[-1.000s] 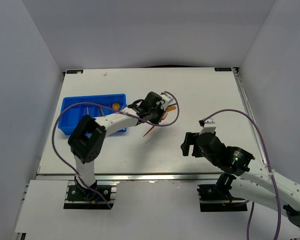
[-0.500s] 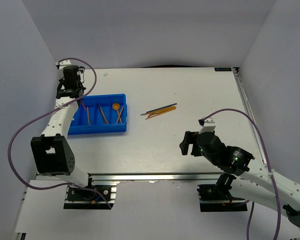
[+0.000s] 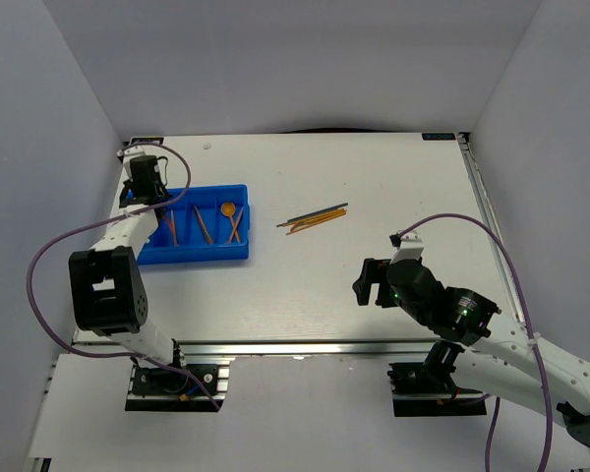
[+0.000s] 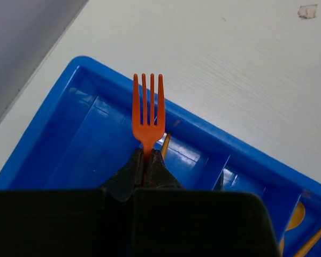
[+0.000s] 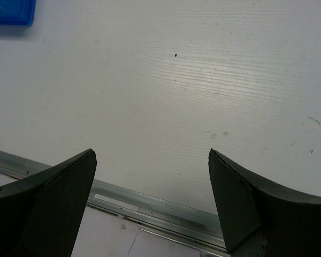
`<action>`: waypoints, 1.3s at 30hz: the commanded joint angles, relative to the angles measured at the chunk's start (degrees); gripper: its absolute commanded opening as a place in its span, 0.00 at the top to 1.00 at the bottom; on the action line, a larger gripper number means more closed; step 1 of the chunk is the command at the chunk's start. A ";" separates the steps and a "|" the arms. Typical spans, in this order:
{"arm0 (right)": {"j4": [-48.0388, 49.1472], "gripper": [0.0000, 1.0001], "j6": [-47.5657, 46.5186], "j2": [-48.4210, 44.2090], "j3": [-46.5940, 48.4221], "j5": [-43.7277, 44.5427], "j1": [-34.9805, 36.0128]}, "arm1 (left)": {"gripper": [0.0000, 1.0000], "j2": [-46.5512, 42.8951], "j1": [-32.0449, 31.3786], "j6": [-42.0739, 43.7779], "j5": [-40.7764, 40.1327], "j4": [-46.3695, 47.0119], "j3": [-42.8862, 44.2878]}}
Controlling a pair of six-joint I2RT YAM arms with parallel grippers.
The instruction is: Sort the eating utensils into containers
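Note:
My left gripper (image 3: pixel 146 193) hangs over the left end of the blue tray (image 3: pixel 192 258), shut on the handle of an orange fork (image 4: pixel 147 112). In the left wrist view the fork's tines point past my gripper (image 4: pixel 147 156) toward the tray's far wall (image 4: pixel 203 120). An orange spoon (image 3: pixel 229 209) and a few sticks (image 3: pixel 205 224) lie in the tray's compartments. A small bundle of orange and dark utensils (image 3: pixel 315 215) lies on the table right of the tray. My right gripper (image 3: pixel 369 283) stands open above bare table (image 5: pixel 152 155), holding nothing.
White walls close in the table on the left, back and right. A metal rail (image 5: pixel 166 206) runs along the near edge, right under my right gripper. Purple cables (image 3: pixel 472 224) loop off both arms.
A second ago my left gripper was at the utensil bundle in mid-table. It swung left with the fork to the tray's far left corner, then came slightly nearer over the tray. The right arm stayed put.

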 commanded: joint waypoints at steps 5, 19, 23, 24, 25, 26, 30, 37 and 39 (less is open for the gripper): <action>1.03 0.11 -1.30 0.04 1.00 0.57 -0.08 | 1.00 -4.16 0.28 -0.10 2.19 10.72 -6.52; 2.09 0.11 -1.13 0.66 0.91 -0.04 -0.08 | 0.68 -6.35 -2.62 1.83 3.16 11.25 -10.04; 1.74 0.11 -0.87 0.04 0.92 -0.13 -0.17 | 0.54 -8.37 -3.50 2.10 2.28 11.77 -11.01; 1.48 0.11 -0.78 -0.22 0.92 -0.04 -0.09 | 0.48 -8.81 -3.67 2.01 0.88 11.69 -11.01; 1.30 0.11 -0.78 -0.40 0.83 -0.04 -0.08 | 0.44 -9.33 -3.85 1.57 0.70 11.43 -11.01; 1.21 0.11 -0.78 -0.57 0.91 0.05 -0.08 | 0.39 -9.95 -3.94 1.48 0.78 11.51 -10.92; 0.77 0.11 -0.60 -1.10 0.83 0.31 -0.08 | 0.28 -14.69 -4.12 0.52 3.15 12.66 -11.37; 0.77 0.11 -0.51 0.04 1.18 0.92 -0.08 | 0.03 -7.35 -18.25 7.79 15.70 2.91 0.13; 0.07 0.11 -0.51 -0.05 1.62 1.54 -0.08 | 0.02 -3.65 -21.86 9.56 22.73 -1.82 5.22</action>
